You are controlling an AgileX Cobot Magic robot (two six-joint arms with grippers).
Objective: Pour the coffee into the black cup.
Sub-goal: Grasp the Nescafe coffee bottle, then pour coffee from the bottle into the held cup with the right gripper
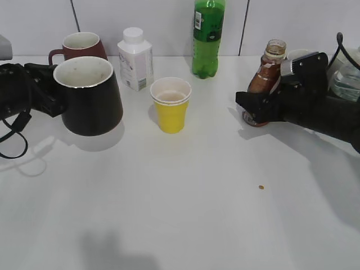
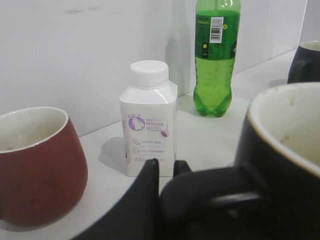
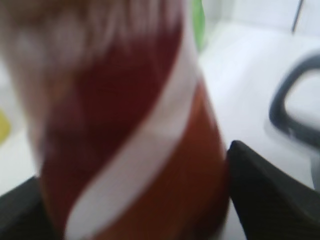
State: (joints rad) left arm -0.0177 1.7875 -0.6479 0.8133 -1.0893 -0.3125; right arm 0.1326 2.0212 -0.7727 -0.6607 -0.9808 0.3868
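Note:
The glossy black cup point(image 1: 90, 95) is held up over the left of the table, white inside and empty. My left gripper point(image 1: 53, 93) is shut on its loop handle point(image 2: 210, 192); the cup body fills the right of the left wrist view point(image 2: 285, 165). The coffee bottle point(image 1: 269, 70), uncapped with brown liquid, stands upright at the right. My right gripper point(image 1: 260, 109) is closing around its lower body. In the right wrist view the bottle's brown, white and red label point(image 3: 125, 140) fills the frame, with black fingers on both sides.
A dark red mug point(image 1: 79, 46) and a white carton bottle point(image 1: 135, 59) stand behind the black cup. A yellow paper cup point(image 1: 170, 104) sits mid-table. A green soda bottle point(image 1: 208, 36) stands at the back. A clear water bottle point(image 1: 346, 79) is at far right. A small brown crumb point(image 1: 261, 187) lies in front.

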